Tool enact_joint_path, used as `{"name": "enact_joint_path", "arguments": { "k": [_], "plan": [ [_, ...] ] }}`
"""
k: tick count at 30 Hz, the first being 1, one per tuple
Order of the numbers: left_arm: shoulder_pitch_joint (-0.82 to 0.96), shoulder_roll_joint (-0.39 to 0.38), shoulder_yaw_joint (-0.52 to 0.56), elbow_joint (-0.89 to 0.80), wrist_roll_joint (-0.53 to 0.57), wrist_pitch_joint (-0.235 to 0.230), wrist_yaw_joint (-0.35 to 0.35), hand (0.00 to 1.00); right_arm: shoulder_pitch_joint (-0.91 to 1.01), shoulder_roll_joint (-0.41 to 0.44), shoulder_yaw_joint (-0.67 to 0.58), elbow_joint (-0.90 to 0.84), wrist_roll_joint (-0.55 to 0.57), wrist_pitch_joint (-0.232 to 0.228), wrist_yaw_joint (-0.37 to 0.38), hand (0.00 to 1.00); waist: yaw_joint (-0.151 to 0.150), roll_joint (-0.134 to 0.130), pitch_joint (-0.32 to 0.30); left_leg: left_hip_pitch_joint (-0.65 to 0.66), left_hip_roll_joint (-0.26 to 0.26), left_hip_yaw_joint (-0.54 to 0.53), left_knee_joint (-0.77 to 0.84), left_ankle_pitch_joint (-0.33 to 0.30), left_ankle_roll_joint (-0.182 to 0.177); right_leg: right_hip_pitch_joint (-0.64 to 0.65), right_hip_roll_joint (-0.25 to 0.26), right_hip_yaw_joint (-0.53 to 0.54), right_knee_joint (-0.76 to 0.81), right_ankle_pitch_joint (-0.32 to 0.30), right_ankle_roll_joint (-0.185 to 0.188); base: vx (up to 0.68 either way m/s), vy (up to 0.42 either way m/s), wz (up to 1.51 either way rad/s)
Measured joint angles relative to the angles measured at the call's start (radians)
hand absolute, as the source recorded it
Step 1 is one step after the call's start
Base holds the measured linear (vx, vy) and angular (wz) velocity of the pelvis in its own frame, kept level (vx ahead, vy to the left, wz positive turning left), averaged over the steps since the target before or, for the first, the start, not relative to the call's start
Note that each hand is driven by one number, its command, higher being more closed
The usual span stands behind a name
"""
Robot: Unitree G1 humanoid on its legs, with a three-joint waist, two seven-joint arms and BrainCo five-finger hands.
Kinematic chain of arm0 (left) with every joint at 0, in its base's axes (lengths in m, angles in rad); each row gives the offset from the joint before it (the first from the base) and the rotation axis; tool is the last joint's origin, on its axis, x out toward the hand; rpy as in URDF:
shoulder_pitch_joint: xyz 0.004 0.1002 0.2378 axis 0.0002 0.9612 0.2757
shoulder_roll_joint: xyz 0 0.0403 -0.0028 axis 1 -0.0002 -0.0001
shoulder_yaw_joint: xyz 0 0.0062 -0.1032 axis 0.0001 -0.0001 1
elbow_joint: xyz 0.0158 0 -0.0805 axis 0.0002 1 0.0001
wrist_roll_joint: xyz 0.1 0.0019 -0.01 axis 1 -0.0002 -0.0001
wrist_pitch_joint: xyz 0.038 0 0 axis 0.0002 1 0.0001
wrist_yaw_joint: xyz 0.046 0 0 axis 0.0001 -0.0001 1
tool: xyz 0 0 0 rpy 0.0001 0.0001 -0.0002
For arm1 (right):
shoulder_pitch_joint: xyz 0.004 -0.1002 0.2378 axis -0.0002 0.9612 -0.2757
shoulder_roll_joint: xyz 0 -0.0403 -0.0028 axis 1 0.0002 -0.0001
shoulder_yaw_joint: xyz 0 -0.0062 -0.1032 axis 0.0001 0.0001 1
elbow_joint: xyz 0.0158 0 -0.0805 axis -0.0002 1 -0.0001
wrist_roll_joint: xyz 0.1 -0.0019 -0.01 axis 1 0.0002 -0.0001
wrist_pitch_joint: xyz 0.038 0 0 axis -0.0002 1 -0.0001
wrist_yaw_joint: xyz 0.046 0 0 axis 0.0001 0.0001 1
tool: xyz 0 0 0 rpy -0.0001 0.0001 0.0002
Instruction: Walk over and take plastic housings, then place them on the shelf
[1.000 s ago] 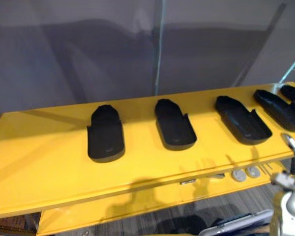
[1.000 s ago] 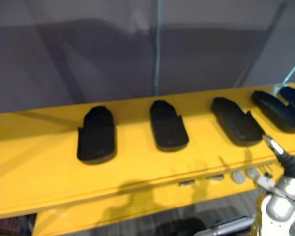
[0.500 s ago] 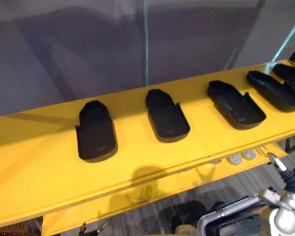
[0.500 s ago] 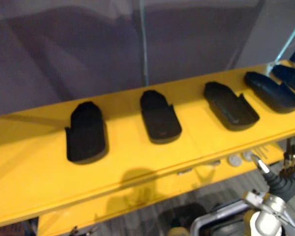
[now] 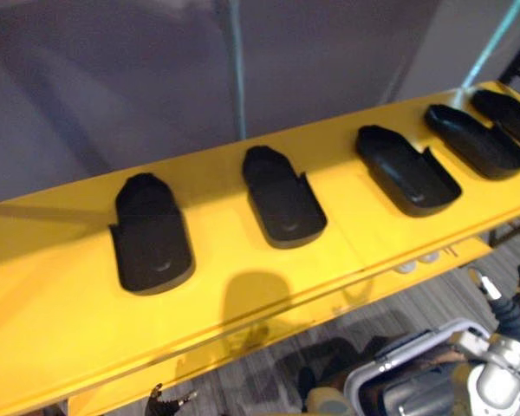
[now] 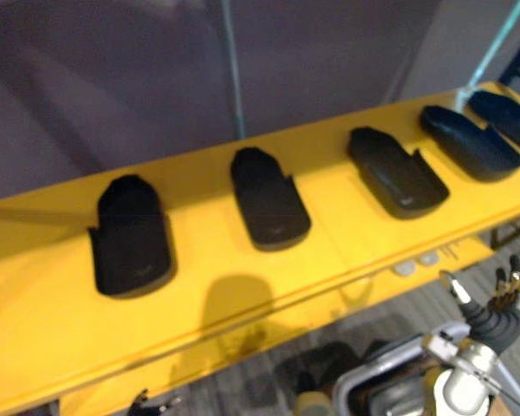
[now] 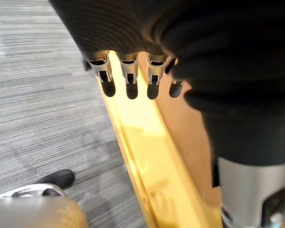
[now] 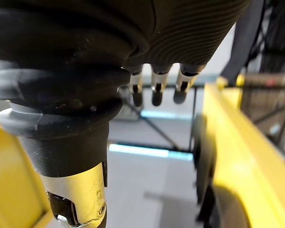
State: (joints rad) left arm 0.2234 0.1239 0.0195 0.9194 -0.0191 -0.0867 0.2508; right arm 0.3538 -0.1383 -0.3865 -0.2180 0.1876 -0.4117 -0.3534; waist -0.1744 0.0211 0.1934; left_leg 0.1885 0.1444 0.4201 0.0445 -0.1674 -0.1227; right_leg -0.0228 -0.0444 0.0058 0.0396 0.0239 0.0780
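Observation:
Several black plastic housings lie in a row on the yellow shelf [image 5: 52, 295], hollow side up: one at the left [image 5: 152, 236], one in the middle [image 5: 282, 195], one right of it [image 5: 407, 169], and two more at the far right [image 5: 472, 139], [image 5: 507, 113]. My right hand [image 6: 496, 319] hangs below the shelf's front edge at the lower right, open and holding nothing; its fingers [image 8: 154, 88] are straight. My left hand's fingers [image 7: 128, 78] are also straight and empty, beside a yellow rail [image 7: 147, 156]. Neither hand touches a housing.
A grey wall with a pale blue-green pole [image 5: 234, 69] stands right behind the shelf. A lower yellow ledge [image 5: 286, 334] with small silver discs [image 5: 416, 260] juts out under the top board. Grey striped floor [image 5: 468, 286] lies in front.
The camera has moved and tilted, so the whole row of housings sits further left and the shelf slopes more. The housings have not moved on the shelf. The right hand shows lower in the picture.

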Motion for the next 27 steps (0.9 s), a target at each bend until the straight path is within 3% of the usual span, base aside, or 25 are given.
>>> {"name": "enact_joint_path", "arguments": {
  "k": [3,6,10,14,18,20,21,22,23,25,27],
  "plan": [
    [-0.049,0.004,-0.006,0.025,0.033,-0.001,-0.025,0.0,0.026,0.0,-0.051,-0.012,0.002,0.001,-0.042,0.0,-0.017,0.0,0.004,-0.01,0.001,0.031,0.01,-0.009,0.002,-0.027,0.007,0.035,0.0,0.01,-0.003,-0.02,-0.007,-0.34],
    [-0.109,0.026,-0.049,0.024,0.043,-0.004,-0.046,0.0,0.041,0.001,-0.097,-0.023,0.005,0.007,-0.077,0.0,-0.054,-0.009,0.034,-0.016,-0.001,0.043,0.02,-0.011,0.004,-0.04,0.008,0.052,0.001,0.017,-0.003,-0.01,-0.001,-0.15],
    [-0.168,0.022,-0.124,-0.006,0.069,0.008,-0.086,0.0,0.09,0.012,-0.151,-0.069,0.009,0.006,-0.108,0.0,-0.088,0.007,0.06,-0.015,-0.003,0.079,0.02,-0.012,0.006,-0.061,0.013,0.079,0.005,0.022,-0.002,0.0,0.004,-0.2],
    [-0.196,0.018,-0.163,-0.027,0.069,0.05,-0.109,0.0,0.133,0.055,-0.161,-0.072,0.034,-0.02,-0.102,0.0,-0.119,0.02,0.074,-0.008,-0.003,0.092,0.022,-0.012,0.006,-0.064,0.017,0.092,0.008,0.022,-0.002,0.01,-0.006,-0.15],
    [-0.194,0.017,-0.191,-0.033,0.053,0.075,-0.103,0.0,0.152,0.083,-0.149,-0.07,0.056,-0.094,-0.048,0.0,-0.114,0.017,0.093,0.002,-0.003,0.103,0.081,-0.022,0.024,-0.07,0.031,0.14,0.035,0.012,-0.005,-0.02,-0.021,-0.35],
    [-0.175,0.016,-0.189,-0.034,0.014,0.074,-0.091,0.0,0.132,0.063,-0.099,-0.071,0.055,-0.124,-0.011,0.0,-0.099,-0.002,0.104,-0.052,-0.001,-0.01,0.218,-0.043,0.061,-0.084,0.034,0.194,0.044,0.004,-0.015,-0.06,-0.053,-0.72],
    [-0.149,0.011,-0.188,-0.037,-0.017,0.074,-0.073,0.0,0.101,0.03,-0.06,-0.071,0.053,-0.134,0.011,0.0,-0.085,-0.01,0.111,-0.11,-0.002,-0.115,0.337,-0.068,0.096,-0.094,0.035,0.236,0.045,0.007,-0.02,-0.08,0.027,-1.1],
    [-0.116,0.005,-0.187,-0.044,-0.025,0.074,-0.054,0.0,0.052,-0.016,-0.028,-0.07,0.055,-0.133,0.027,0.0,-0.069,-0.003,0.114,-0.152,-0.014,-0.219,0.384,-0.127,0.127,-0.112,0.052,0.281,0.044,0.014,-0.031,-0.08,0.073,-1.17],
    [-0.102,0.001,-0.184,-0.049,-0.032,0.073,-0.048,0.0,0.025,-0.04,-0.018,-0.07,0.055,-0.132,0.028,0.0,-0.059,0.009,0.116,-0.163,-0.018,-0.258,0.377,-0.136,0.137,-0.124,0.065,0.295,0.045,0.021,-0.038,-0.14,0.171,-1.11],
    [-0.102,-0.003,-0.146,-0.07,-0.051,0.071,-0.019,0.0,-0.071,-0.12,-0.004,-0.069,0.056,-0.122,0.023,0.0,-0.038,0.047,0.128,-0.168,-0.029,-0.3,0.312,-0.177,0.105,-0.178,0.081,0.295,0.056,0.038,-0.019,-0.14,0.157,-0.55],
    [-0.114,0.011,-0.131,-0.071,-0.057,0.059,-0.011,0.0,-0.131,-0.139,0.004,-0.07,0.056,-0.105,0.013,0.0,-0.035,0.024,0.159,-0.166,-0.064,-0.296,0.267,-0.172,0.084,-0.211,0.049,0.3,0.064,0.058,0.006,-0.09,0.106,-0.05]
  ]
}}
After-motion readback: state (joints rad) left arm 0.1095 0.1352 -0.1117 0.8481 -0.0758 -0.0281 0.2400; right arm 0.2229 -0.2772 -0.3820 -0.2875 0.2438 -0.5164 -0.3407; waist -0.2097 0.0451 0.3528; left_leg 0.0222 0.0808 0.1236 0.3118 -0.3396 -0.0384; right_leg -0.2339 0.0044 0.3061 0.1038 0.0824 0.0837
